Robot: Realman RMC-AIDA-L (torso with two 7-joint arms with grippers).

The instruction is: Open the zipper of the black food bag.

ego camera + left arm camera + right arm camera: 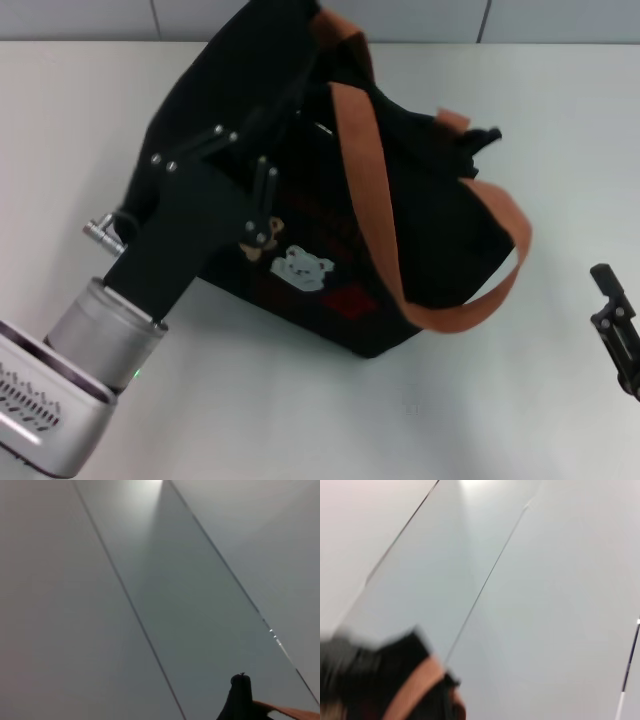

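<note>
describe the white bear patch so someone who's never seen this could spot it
On the white table lies the black food bag, with orange-brown strap handles looping over it and the left gripper pressed against its front. The white bear patch sits on that front, just right of the smaller brown bear patch, below the red lettering.

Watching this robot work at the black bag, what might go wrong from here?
The black food bag stands tilted with only the left hand against its front, so a tug may drag or tip it. The orange-brown strap drapes across its top and may snag the fingers. The right hand waits off to the side, not bracing the bag. I cannot make out the zipper pull, so a grab might miss.
</note>
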